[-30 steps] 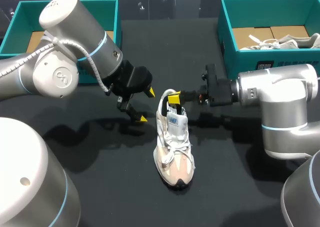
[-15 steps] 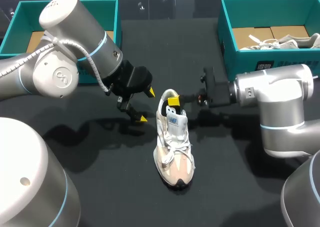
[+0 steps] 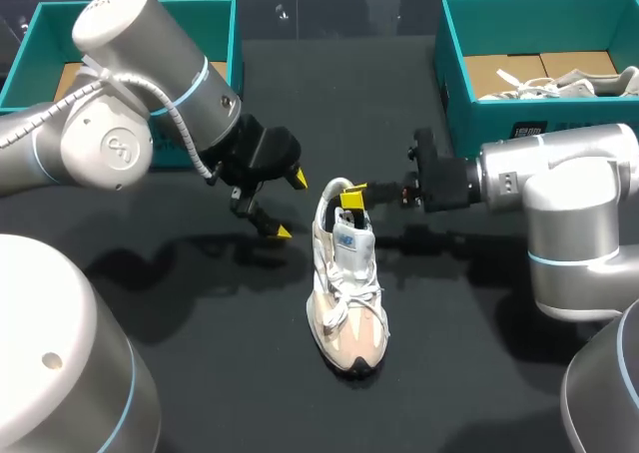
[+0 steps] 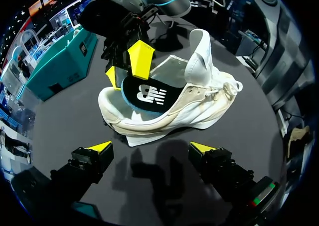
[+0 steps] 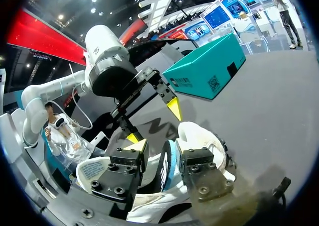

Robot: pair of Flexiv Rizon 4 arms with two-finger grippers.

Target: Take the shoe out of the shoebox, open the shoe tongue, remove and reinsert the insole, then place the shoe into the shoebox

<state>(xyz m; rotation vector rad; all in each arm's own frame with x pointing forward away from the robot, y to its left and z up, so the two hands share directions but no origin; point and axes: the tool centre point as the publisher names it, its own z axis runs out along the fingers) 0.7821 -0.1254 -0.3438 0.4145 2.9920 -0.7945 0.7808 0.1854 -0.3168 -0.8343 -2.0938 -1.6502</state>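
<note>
A cream and white shoe (image 3: 345, 291) stands upright mid-table, toe toward the near edge. Its tongue (image 4: 199, 54) is raised and the black insole (image 4: 145, 92) shows in the opening. My right gripper (image 3: 350, 195) is at the heel opening. In the right wrist view its fingers (image 5: 130, 169) straddle the insole's raised edge (image 5: 165, 169) with gaps on both sides, so my right gripper (image 5: 164, 159) is open. My left gripper (image 3: 289, 206) hangs open to the shoe's left, apart from it. In its own view the left gripper (image 4: 151, 149) faces the shoe's side (image 4: 169, 116), nothing between its fingers.
One teal shoebox (image 3: 40, 34) stands at the back left, seen also as a teal box (image 5: 209, 69) beyond the left arm. A second teal shoebox (image 3: 464, 94) at the back right holds another pale shoe (image 3: 564, 82). The table (image 3: 200, 313) is black.
The right gripper's fingers have spread apart at the heel opening after standing closer together. The left arm has drifted slightly back and left. The shoe has stayed put.
</note>
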